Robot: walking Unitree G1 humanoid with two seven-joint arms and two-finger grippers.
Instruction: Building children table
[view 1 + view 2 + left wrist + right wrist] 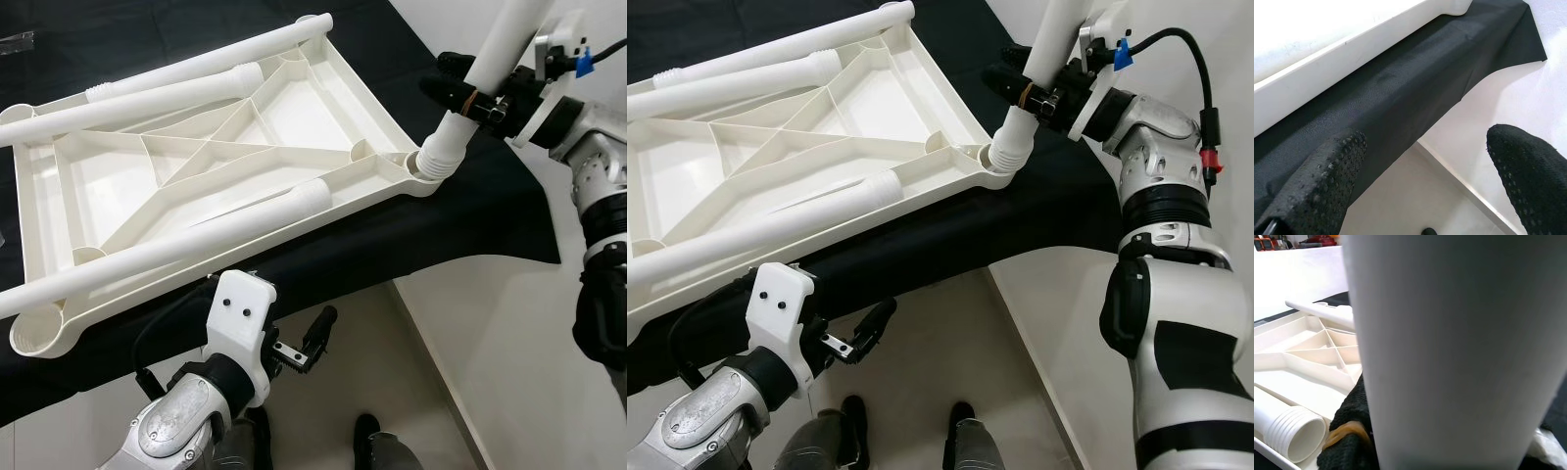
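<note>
Nearest me, my left gripper point(312, 341) hangs wide open below the table edge, idle. Beyond it the upturned white tabletop point(186, 166) lies on the black cloth point(451, 225). At its near right corner socket point(423, 168), my right gripper point(468, 98) clamps a white leg point(490, 69), threaded end seated. I judge twisting comes next.

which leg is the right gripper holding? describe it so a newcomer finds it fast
Start at the white tabletop lying upside down on the black cloth. The held leg stands in its near right corner socket, clamped by the right gripper. The other legs lie flat.
</note>
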